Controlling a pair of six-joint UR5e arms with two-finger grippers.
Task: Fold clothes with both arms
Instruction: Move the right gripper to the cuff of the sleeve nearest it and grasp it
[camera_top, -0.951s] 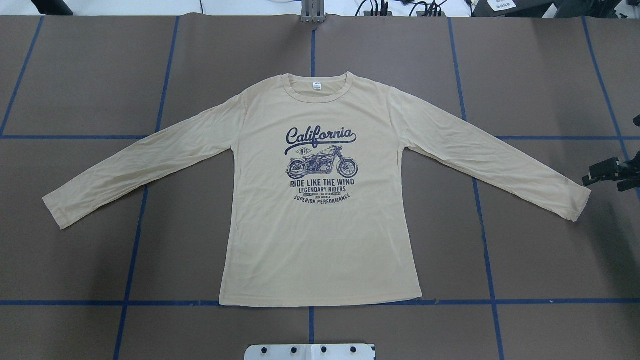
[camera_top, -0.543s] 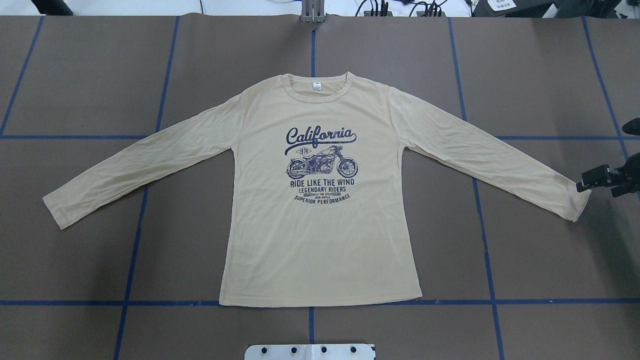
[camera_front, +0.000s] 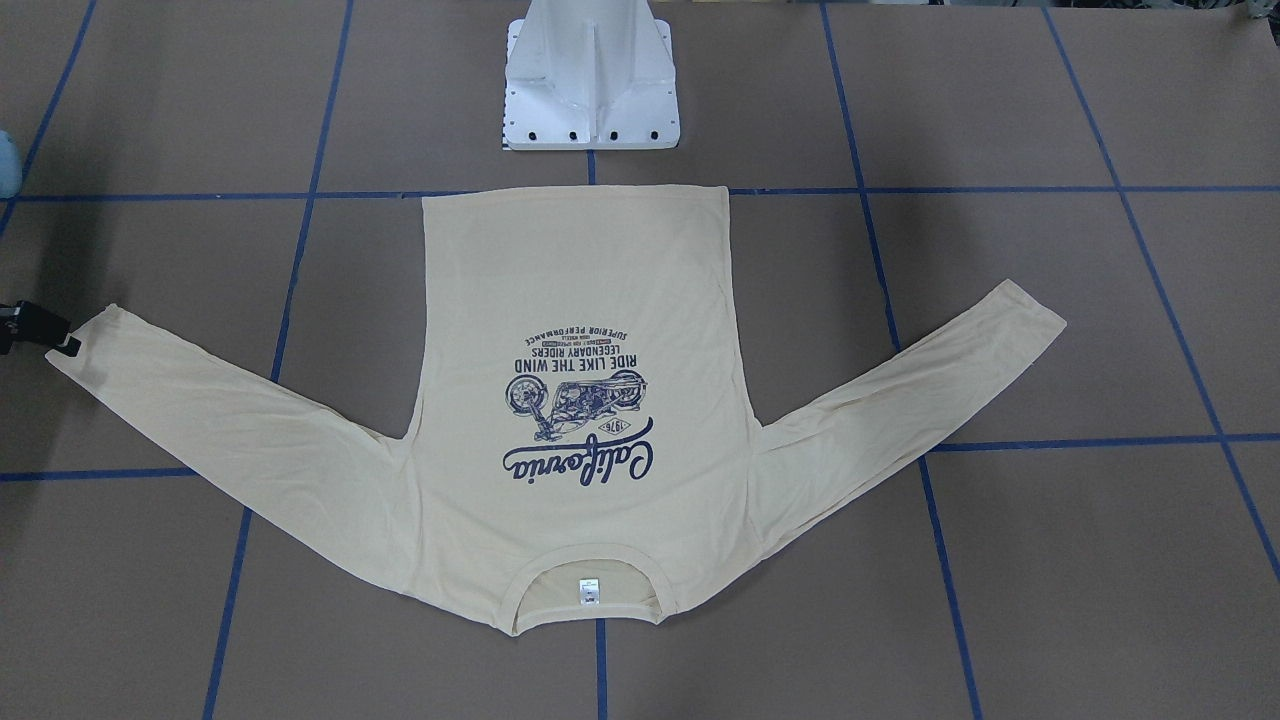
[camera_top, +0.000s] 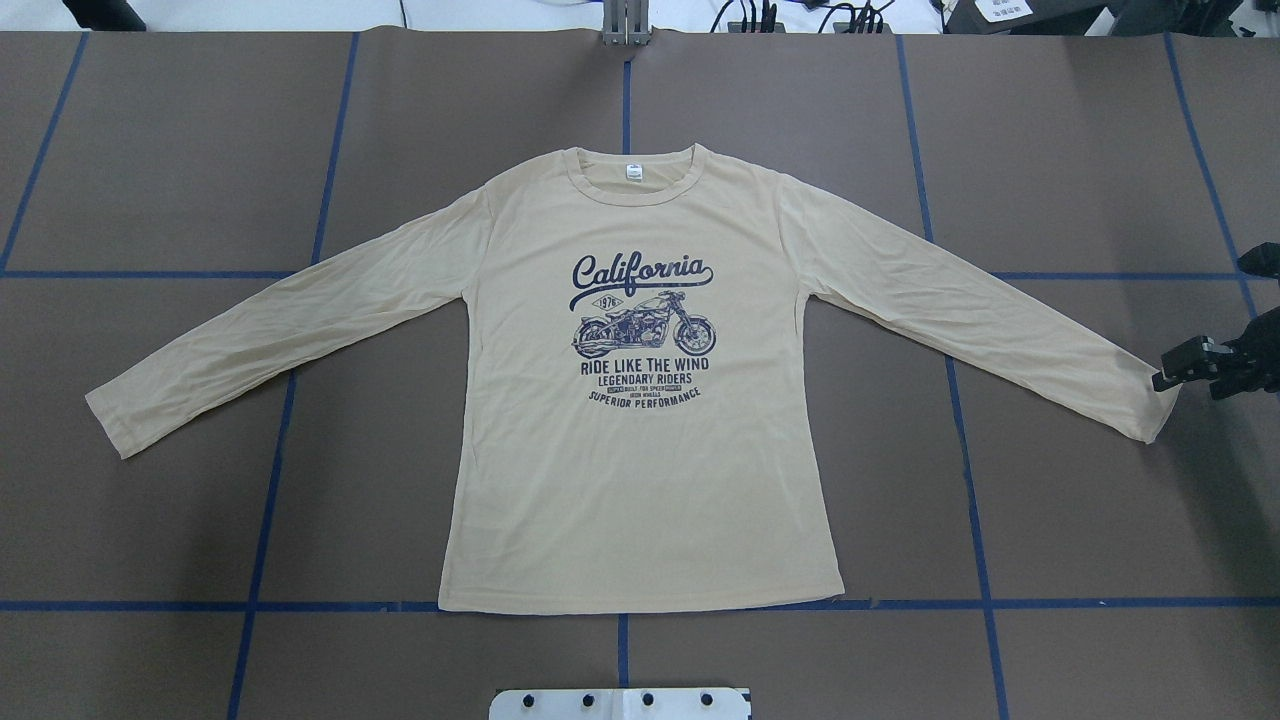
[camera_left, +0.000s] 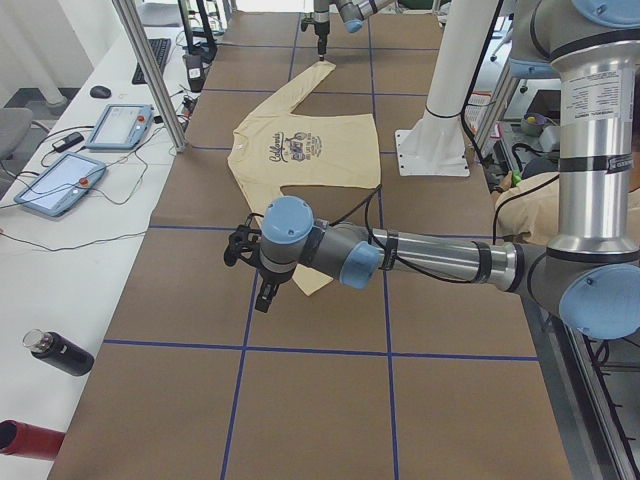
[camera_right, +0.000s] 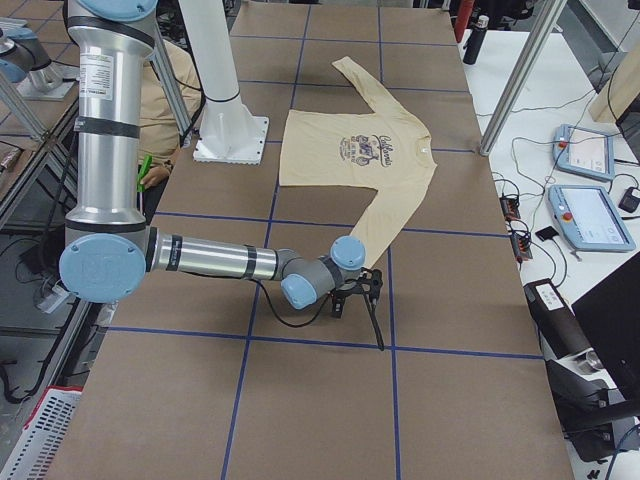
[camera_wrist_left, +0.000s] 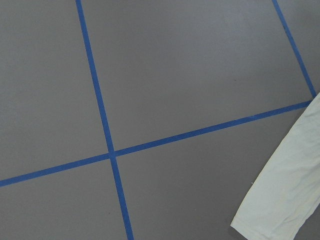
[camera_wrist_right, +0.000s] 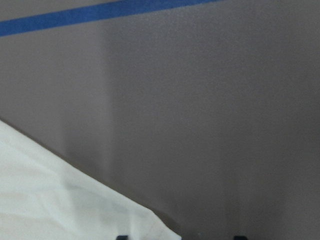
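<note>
Lying flat, print up, the shirt (camera_top: 640, 480) sits mid-table (camera_top: 200, 520) w/ both sleeves spread and its hem toward the white base (camera_top: 620, 703). You see the right end effector (camera_top: 1188, 368) low at the right cuff (camera_top: 1150, 410), touching or just beside it, fingers apart, nothing held. The left end effector (camera_left: 265, 298) hangs near the left cuff (camera_wrist_left: 280, 200). It's seen side-on only, so you can't tell if it's released or clenched.
</note>
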